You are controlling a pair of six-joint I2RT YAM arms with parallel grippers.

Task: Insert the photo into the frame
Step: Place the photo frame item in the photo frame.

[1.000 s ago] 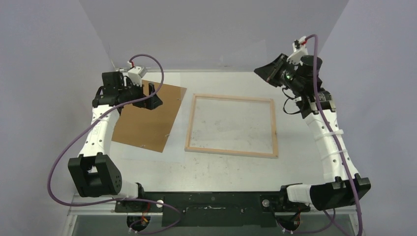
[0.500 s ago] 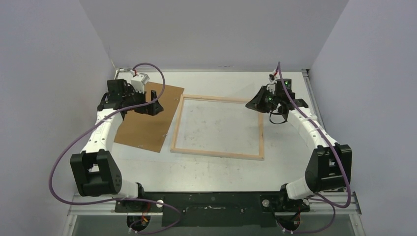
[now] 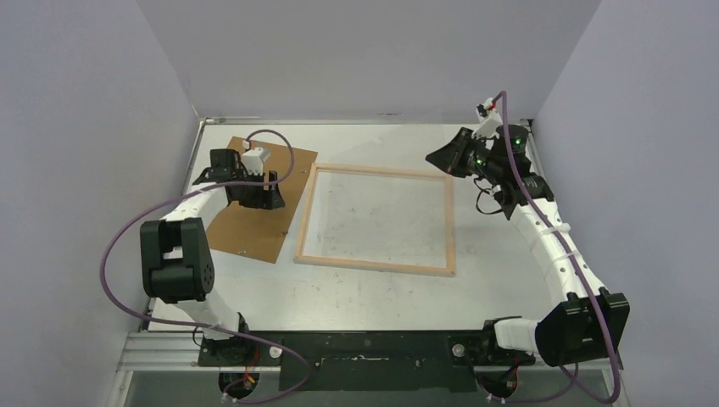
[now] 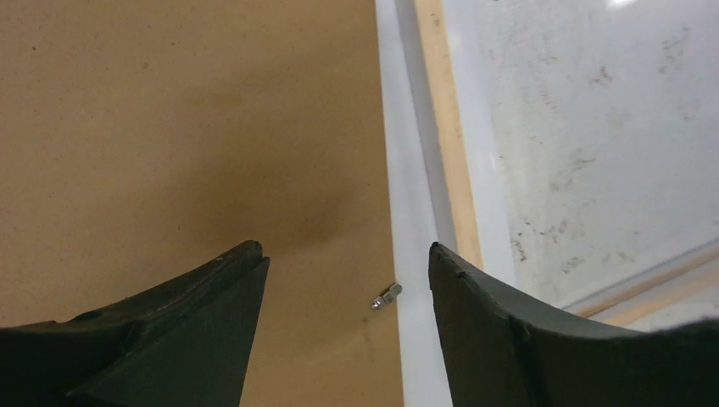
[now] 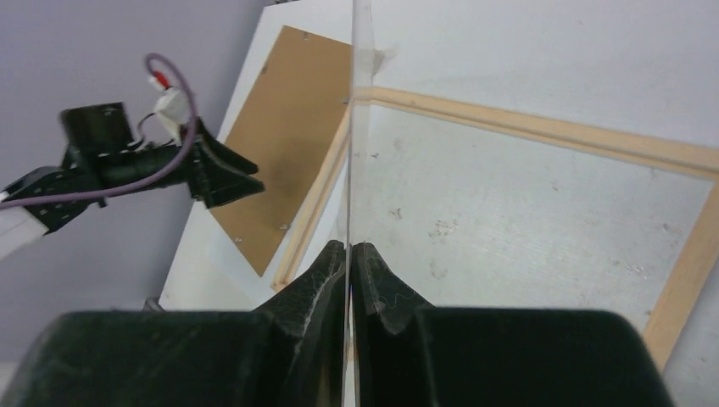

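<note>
Right gripper (image 5: 349, 254) clamped on thin clear sheet (image 5: 354, 127), edge-on ahead of fingers; frame (image 3: 373, 264) flat below it. Left gripper (image 4: 348, 254) jaws apart, empty, above brown backing panel (image 3: 254, 229). Photo in none of my views. I judge prep step; next: lay sheet down gently, locate photo.

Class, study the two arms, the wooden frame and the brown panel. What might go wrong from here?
1. The right gripper pinches a thin clear sheet by one edge only, so it may slip or flex.
2. The open left gripper hangs over the edge of the brown panel, close beside the frame. Lowering it may knock either askew.
</note>
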